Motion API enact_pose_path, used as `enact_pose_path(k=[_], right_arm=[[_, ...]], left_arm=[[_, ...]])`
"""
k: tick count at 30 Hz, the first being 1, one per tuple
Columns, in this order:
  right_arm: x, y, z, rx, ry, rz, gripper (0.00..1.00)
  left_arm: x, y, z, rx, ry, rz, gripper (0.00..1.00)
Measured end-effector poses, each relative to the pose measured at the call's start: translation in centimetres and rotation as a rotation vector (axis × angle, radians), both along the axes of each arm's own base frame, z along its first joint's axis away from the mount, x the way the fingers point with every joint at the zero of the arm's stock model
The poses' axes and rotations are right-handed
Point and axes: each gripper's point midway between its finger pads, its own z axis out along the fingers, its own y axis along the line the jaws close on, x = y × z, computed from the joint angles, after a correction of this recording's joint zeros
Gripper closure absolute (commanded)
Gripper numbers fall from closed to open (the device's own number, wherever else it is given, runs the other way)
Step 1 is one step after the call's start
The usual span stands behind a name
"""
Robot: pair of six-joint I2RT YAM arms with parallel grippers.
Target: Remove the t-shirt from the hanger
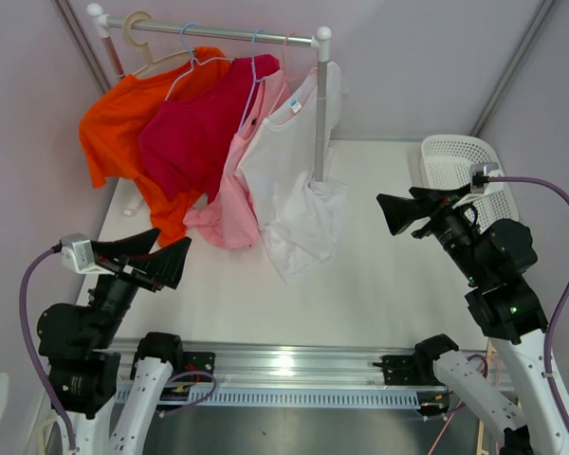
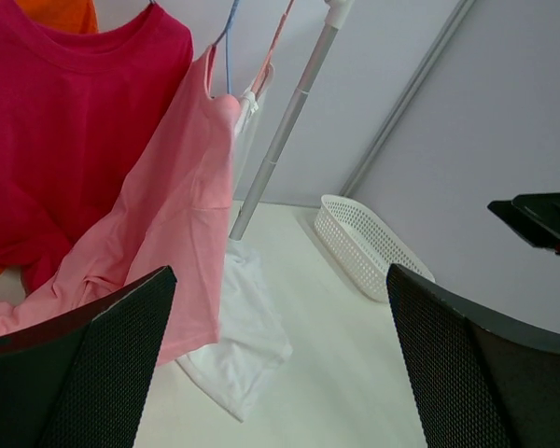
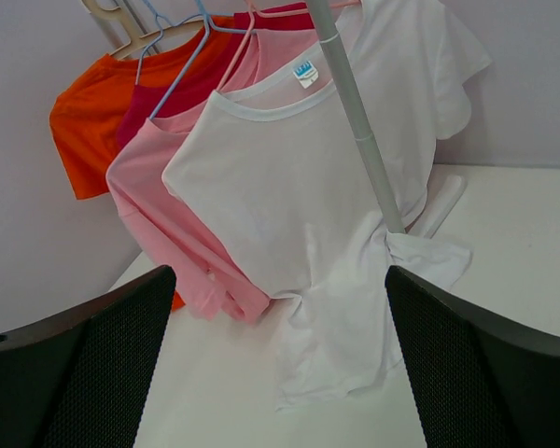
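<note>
Hands hovered over the near edge of the worktop (image 1: 379,284), the left hand (image 1: 174,239) at the near left and the right hand (image 1: 386,215) at the right, both released, jaws spread wide and grasping nothing. Beyond them the white t-shirt (image 1: 289,190) hung on its hanger (image 1: 286,49) at the right end of the rail (image 1: 218,33), its hem bunched on the worktop against the foot of the post (image 1: 320,114). Left of it hung a pink shirt (image 1: 229,204), a crimson shirt (image 1: 190,133) and an orange shirt (image 1: 114,123). A white basket (image 1: 455,161) sat at the far right.
</note>
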Motion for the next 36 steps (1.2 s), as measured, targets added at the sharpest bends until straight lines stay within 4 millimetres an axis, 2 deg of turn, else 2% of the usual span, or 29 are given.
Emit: enact_pose_path(k=[3, 6, 10, 15, 18, 20, 23, 25, 27, 28, 31, 33, 36], right_arm=[[0.1, -0.2, -0.2, -0.005, 0.006, -0.011, 0.0], [0.3, -0.3, -0.6, -0.014, 0.011, -0.019, 0.01], [0.7, -0.2, -1.7, -0.032, 0.036, -0.024, 0.01], [1.1, -0.2, -3.0, -0.052, 0.059, -0.028, 0.01], [1.2, -0.3, -3.2, -0.061, 0.063, -0.034, 0.0], [1.3, -0.3, -3.3, -0.062, 0.064, -0.036, 0.01], [1.3, -0.4, -3.3, -0.063, 0.064, -0.044, 0.01], [1.4, -0.5, -3.3, -0.063, 0.064, -0.048, 0.01], [1.4, -0.5, -3.3, -0.064, 0.065, -0.05, 0.0], [1.4, -0.5, -3.3, -0.065, 0.065, -0.051, 0.0], [1.5, -0.5, -3.5, -0.071, 0.071, -0.051, 0.0], [1.6, -0.5, -3.5, -0.075, 0.077, -0.051, 0.0], [1.6, -0.5, -3.3, -0.077, 0.074, -0.051, 0.01]], left_arm=[[1.0, -0.6, 0.2, 0.032, 0.027, -0.028, 0.0], [3.2, -1.8, 1.2, 0.075, 0.101, -0.091, 0.0], [7.4, -4.9, 4.2, 0.146, 0.177, -0.2, 0.0], [12.9, -8.9, 10.0, 0.219, 0.152, -0.268, 0.01], [17.1, -10.7, 11.7, 0.256, 0.132, -0.257, 0.02], [19.9, -12.3, 11.2, 0.299, 0.131, -0.247, 0.02], [24.1, -14.8, 8.4, 0.384, 0.16, -0.242, 0.02], [26.8, -16.1, 6.3, 0.435, 0.177, -0.236, 0.09], [29.1, -16.9, 4.3, 0.481, 0.194, -0.228, 0.21], [30.1, -17.3, 3.4, 0.503, 0.194, -0.226, 0.21], [32.2, -17.8, 1.4, 0.552, 0.192, -0.206, 0.16], [33.1, -17.7, 1.2, 0.559, 0.167, -0.169, 0.11], [34.0, -17.8, 2.1, 0.551, 0.1, -0.137, 0.1]])
